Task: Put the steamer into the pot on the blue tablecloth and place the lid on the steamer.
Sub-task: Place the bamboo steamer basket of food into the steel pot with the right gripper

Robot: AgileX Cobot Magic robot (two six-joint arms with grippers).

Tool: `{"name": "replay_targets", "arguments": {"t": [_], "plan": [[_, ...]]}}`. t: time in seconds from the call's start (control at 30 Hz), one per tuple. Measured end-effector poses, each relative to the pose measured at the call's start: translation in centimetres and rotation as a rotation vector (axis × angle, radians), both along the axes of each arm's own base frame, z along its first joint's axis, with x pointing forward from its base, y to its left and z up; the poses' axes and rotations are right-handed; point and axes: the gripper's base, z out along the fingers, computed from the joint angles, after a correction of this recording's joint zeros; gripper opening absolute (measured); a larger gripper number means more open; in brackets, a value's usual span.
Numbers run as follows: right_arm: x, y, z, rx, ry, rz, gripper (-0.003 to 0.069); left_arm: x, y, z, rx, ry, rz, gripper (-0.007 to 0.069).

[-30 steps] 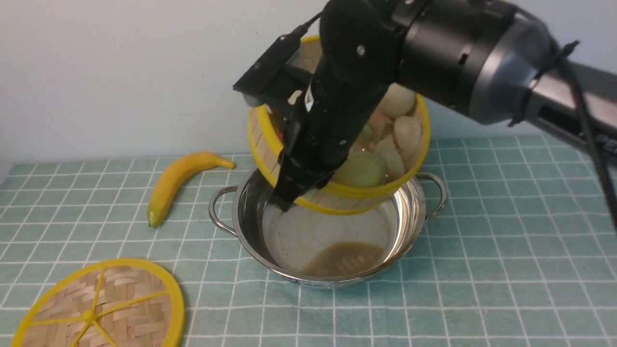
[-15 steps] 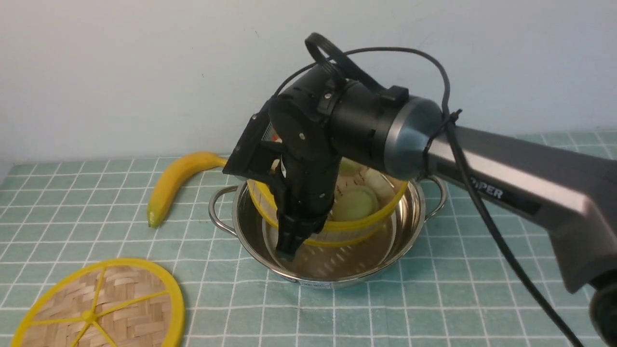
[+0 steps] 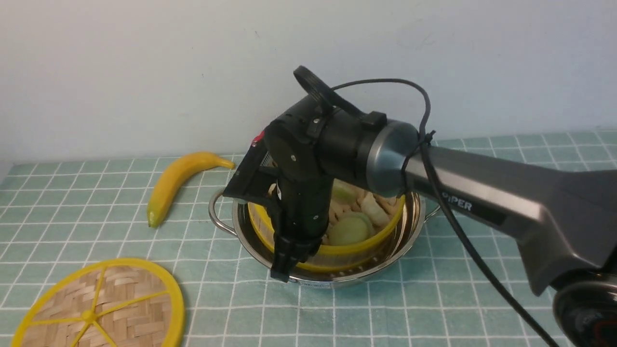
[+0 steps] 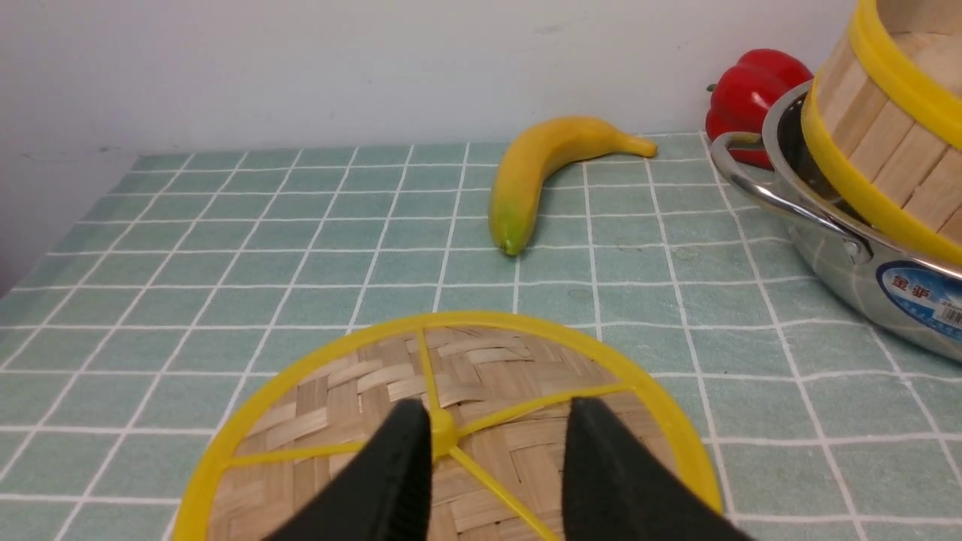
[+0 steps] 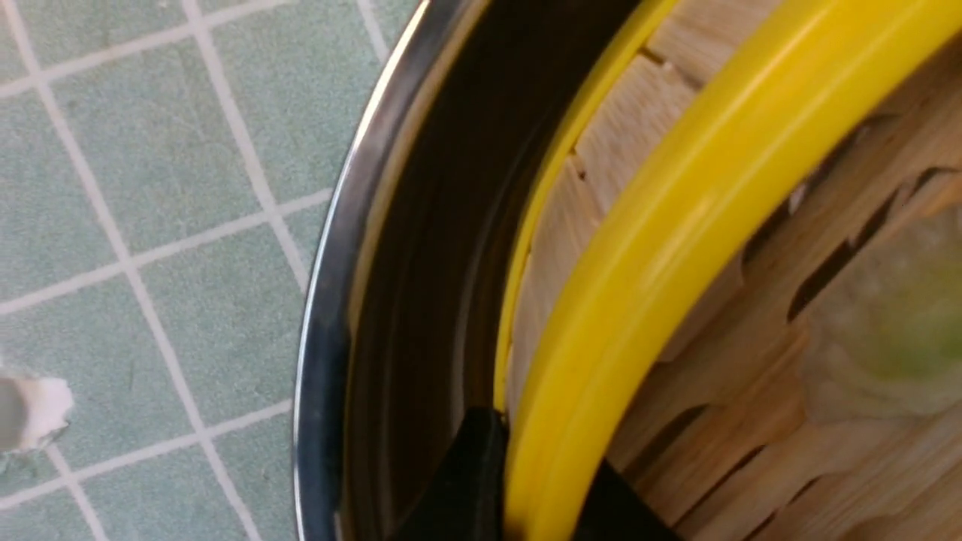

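Observation:
The steamer (image 3: pixel 359 243), a bamboo basket with a yellow rim (image 5: pixel 676 248), sits down inside the shiny pot (image 3: pixel 414 217) on the blue tablecloth (image 3: pixel 482 270). Its rim stands above the pot's rim. My right gripper (image 3: pixel 284 267) is shut on the steamer's near-left wall, one finger (image 5: pixel 470 481) outside and one inside. The lid (image 3: pixel 99 306), a flat woven disc with yellow spokes, lies on the cloth at the front left. My left gripper (image 4: pixel 496 406) is part open, well above the table and short of the lid (image 4: pixel 488 376), pointing nearly level. That gripper is out of the front view.
Pale dumpling-like pieces (image 3: pixel 354 226) fill the steamer. A yellow banana (image 3: pixel 178 180) lies on the cloth left of the pot. A red pepper (image 4: pixel 755 83) stands behind the pot's handle (image 4: pixel 759 195). A wall closes off the back of the table.
My right arm has come down and carried the steamer from above the pot into it. The lid and the banana have not moved.

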Motion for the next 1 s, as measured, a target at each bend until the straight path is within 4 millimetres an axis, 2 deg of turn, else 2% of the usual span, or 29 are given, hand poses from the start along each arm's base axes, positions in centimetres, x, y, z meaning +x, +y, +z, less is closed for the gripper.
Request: {"name": "replay_targets", "arguments": {"t": [0.17, 0.43, 0.53, 0.83, 0.87, 0.93, 1.0], "plan": [[-0.3, -0.2, -1.3, -0.025, 0.032, -0.008, 0.005, 0.0, 0.0, 0.0, 0.0, 0.0, 0.0, 0.0243], [-0.3, -0.2, -1.4, -0.025, 0.032, -0.008, 0.005, 0.0, 0.0, 0.0, 0.0, 0.0, 0.0, 0.0243], [-0.3, -0.2, -1.4, -0.026, 0.031, -0.007, 0.0071, 0.0, 0.0, 0.0, 0.0, 0.0, 0.0, 0.0243], [0.2, -0.1, -0.3, -0.007, -0.02, 0.0, 0.0387, 0.0, 0.0, 0.0, 0.0, 0.0, 0.0, 0.0243], [0.2, 0.0, -0.1, -0.004, -0.023, 0.0, 0.0387, 0.0, 0.0, 0.0, 0.0, 0.0, 0.0, 0.0243], [0.5, 0.3, 1.1, 0.029, -0.054, 0.0, 0.0456, 0.0, 0.0, 0.0, 0.0, 0.0, 0.0, 0.0243], [0.6, 0.4, 1.8, 0.047, -0.071, 0.0, 0.048, 0.0, 0.0, 0.0, 0.0, 0.0, 0.0, 0.0243]]}}
